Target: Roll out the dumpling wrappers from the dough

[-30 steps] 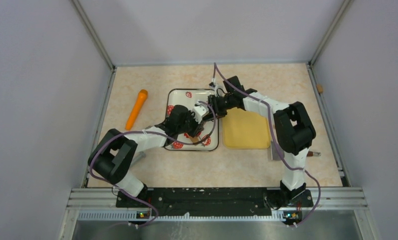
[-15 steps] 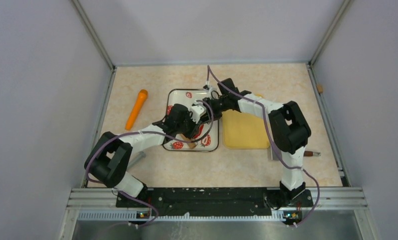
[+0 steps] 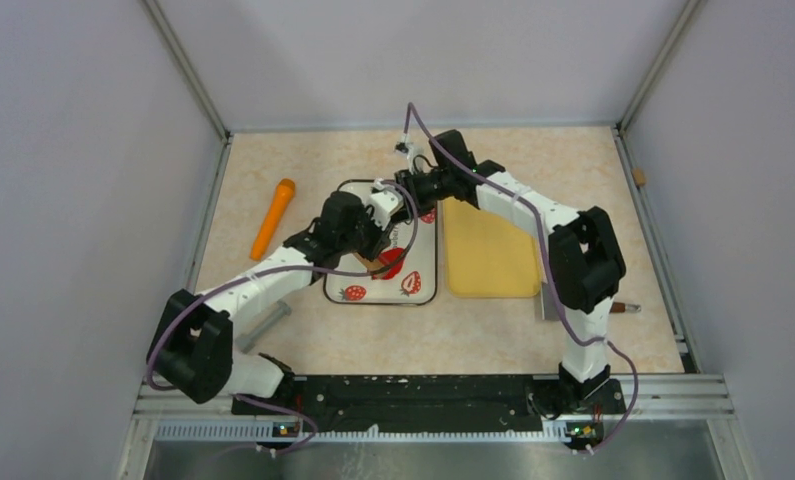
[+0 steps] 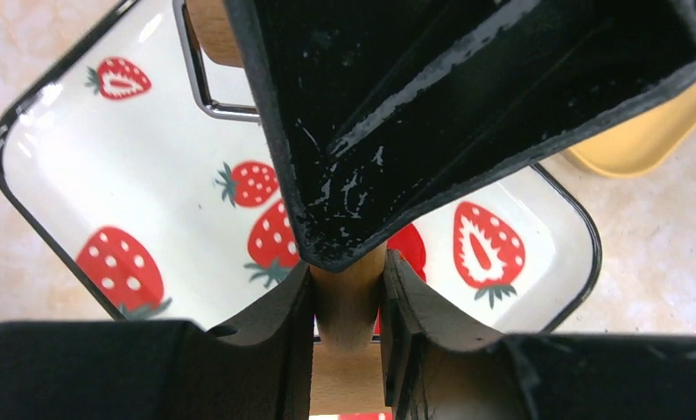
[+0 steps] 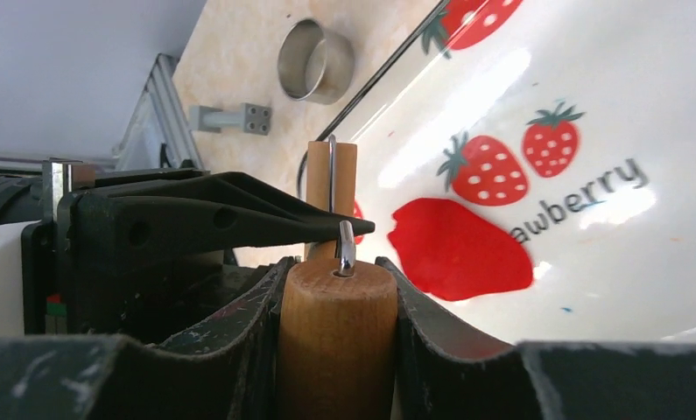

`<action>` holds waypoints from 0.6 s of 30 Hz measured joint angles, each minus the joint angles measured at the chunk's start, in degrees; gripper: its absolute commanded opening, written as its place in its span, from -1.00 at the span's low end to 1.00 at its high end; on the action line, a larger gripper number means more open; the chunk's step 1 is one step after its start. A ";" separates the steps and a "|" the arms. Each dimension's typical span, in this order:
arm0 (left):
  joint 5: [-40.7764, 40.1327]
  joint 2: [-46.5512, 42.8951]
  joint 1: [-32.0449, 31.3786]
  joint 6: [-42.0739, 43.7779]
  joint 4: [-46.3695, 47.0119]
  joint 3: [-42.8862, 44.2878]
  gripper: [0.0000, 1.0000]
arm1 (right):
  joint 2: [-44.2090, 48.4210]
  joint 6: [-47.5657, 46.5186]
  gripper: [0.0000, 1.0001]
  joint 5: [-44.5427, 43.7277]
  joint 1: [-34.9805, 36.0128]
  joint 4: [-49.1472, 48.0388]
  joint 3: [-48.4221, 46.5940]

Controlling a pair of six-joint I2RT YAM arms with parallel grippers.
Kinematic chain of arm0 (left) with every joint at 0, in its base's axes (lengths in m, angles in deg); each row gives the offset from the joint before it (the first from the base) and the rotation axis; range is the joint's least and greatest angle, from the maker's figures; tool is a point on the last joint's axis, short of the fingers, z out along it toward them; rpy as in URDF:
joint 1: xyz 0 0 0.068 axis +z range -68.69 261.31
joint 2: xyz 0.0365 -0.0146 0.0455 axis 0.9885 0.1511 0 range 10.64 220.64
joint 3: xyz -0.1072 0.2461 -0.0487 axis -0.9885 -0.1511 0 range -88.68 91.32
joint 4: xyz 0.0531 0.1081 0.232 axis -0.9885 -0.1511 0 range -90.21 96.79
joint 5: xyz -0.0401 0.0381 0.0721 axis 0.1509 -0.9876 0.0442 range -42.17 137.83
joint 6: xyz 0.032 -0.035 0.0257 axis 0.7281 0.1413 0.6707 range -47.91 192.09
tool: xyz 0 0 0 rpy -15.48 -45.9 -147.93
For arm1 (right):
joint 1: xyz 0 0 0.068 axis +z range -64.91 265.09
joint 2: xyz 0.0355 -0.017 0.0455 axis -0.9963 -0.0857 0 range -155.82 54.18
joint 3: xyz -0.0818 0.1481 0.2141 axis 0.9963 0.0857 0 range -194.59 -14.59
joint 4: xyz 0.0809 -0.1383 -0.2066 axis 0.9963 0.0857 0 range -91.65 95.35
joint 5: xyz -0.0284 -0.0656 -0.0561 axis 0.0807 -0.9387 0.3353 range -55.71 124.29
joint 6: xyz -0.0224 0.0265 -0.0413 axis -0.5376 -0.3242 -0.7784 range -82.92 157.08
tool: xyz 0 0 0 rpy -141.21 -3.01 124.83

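The left gripper [image 4: 346, 271] and right gripper [image 5: 337, 276] both clamp the wooden roller [image 4: 348, 315]. Flattened dough [image 5: 462, 249] lies on the strawberry tray [image 5: 607, 79] near it

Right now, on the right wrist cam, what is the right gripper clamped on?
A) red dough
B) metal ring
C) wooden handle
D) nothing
C: the right gripper pinches the wooden handle; the dough lies flat on the tray beyond.
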 measured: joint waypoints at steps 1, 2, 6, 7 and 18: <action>0.00 0.50 0.00 0.31 0.37 0.68 -1.00 | 0.42 -0.63 -1.00 -0.55 -0.20 0.00 -0.09; 0.04 1.44 0.00 0.61 0.96 1.36 -1.00 | 0.63 -1.18 -1.00 -1.07 -0.44 0.15 -0.31; 0.07 7.08 -0.20 0.74 4.94 2.84 -1.00 | 0.02 -4.15 -1.00 -3.78 -1.57 1.09 -0.33; -0.24 8.52 -0.33 0.63 5.99 3.06 -1.00 | -0.31 -4.83 -1.00 -4.26 -1.66 1.31 -0.33; -3.26 15.76 -1.03 -4.11 10.58 3.06 -1.00 | -4.22 -7.37 -1.00 -5.27 -2.71 -0.68 1.01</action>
